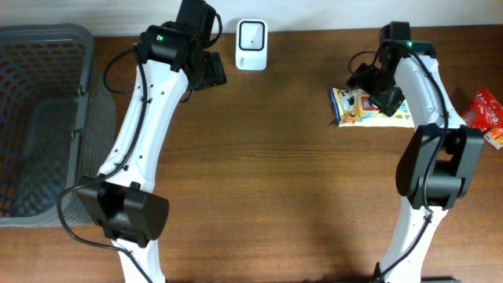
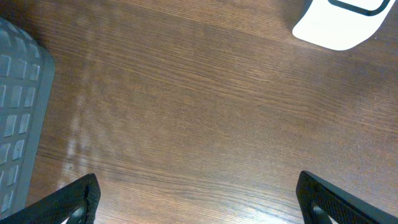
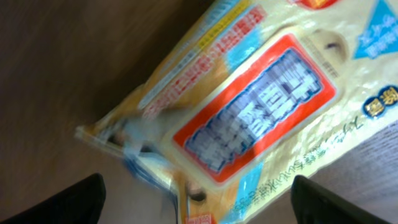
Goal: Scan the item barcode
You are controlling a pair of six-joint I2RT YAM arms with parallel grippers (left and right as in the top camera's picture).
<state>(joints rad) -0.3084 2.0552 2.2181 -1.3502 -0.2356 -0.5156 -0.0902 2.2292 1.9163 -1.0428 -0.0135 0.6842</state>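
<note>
Right, wide view first: the brown wooden table (image 1: 275, 173) has plenty of bare wood in the middle, and the grey mesh basket (image 1: 39, 118) fills the far left edge. Nothing shows inside the basket from above.

Now the arms. The left gripper (image 2: 196, 190) hovers over bare wood just beside the scanner, its fingers spread wide with nothing between them. The right gripper (image 3: 196, 190) is over on the other side, directly above the yellow snack packet (image 1: 357, 110). Its jaws are splayed right out too, one finger at each bottom corner of the wrist view, and they clamp nothing.

That packet lies flat on the table at the right, printed face up. The close view is blurred and I can't pick out a barcode on it.

The white scanner (image 1: 251, 34) stands at the back edge, centre-left, well apart from the packet. A red packet (image 1: 487, 110) pokes in at the far right.

So by my reckoning no scan is underway. What remains is to grasp the packet, carry it across and show its code to the scanner.
</note>
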